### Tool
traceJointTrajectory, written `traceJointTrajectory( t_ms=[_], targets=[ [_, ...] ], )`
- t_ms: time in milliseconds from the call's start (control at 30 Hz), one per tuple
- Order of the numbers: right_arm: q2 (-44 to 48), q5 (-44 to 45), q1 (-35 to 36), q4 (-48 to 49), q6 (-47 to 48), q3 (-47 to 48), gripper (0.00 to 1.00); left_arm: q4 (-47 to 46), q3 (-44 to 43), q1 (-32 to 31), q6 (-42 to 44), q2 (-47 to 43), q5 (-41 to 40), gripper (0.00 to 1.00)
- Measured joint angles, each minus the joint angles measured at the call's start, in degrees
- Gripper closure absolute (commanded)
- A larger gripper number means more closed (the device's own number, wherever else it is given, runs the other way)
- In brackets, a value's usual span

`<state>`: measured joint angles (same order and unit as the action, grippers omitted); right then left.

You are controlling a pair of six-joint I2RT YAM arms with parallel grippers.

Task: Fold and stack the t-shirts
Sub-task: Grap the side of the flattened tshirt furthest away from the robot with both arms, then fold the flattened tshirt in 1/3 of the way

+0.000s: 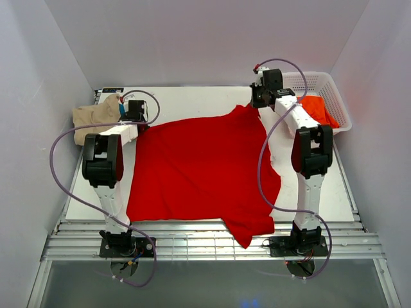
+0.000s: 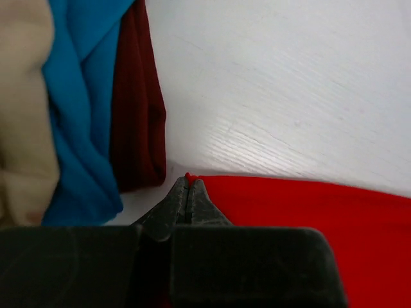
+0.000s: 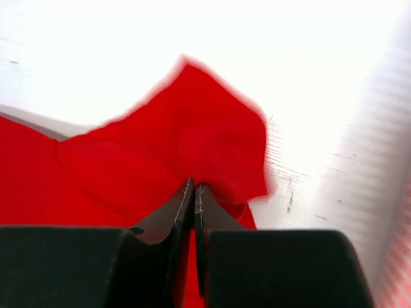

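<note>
Near hem of the red shirt (image 1: 199, 170) draped over the table (image 1: 192, 99) lip; cloth spread flat, far edge running left to right; far-left corner pinched in the closed left gripper (image 2: 187, 190), far-right corner in the closed right gripper (image 3: 194, 189); probably to be drawn nearward together.

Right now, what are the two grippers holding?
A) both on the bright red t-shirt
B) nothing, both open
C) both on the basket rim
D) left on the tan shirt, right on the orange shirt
A: the left gripper is shut with a sliver of the bright red t-shirt at its tips. The right gripper is shut on a bunched fold of the same shirt.
</note>
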<state>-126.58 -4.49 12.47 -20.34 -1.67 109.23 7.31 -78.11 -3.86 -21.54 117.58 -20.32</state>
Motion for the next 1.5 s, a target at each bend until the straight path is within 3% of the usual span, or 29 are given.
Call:
traceJointTrajectory(
  t_ms=[367,667,967,1500],
  targets=[
    [20.6,3.0,3.7,2.4,0.8,-18.5,0.92,-5.9,11.8,0.0,-3.2,-18.9,4.6,1.0],
    [31.0,8.1,8.0,-0.9,-0.1,-39.0,0.92,-1.8,19.0,0.0,-5.4,-20.6,7.2,1.0],
    [41.0,12.9,12.1,-2.4,-2.6,-44.9,0.92,2.9,21.3,0.0,-7.0,-20.7,3.6,1.0],
    [41.5,18.5,15.3,-7.2,-6.3,-50.7,0.92,7.7,25.0,0.0,-10.5,-23.8,-1.6,1.0]
  ],
)
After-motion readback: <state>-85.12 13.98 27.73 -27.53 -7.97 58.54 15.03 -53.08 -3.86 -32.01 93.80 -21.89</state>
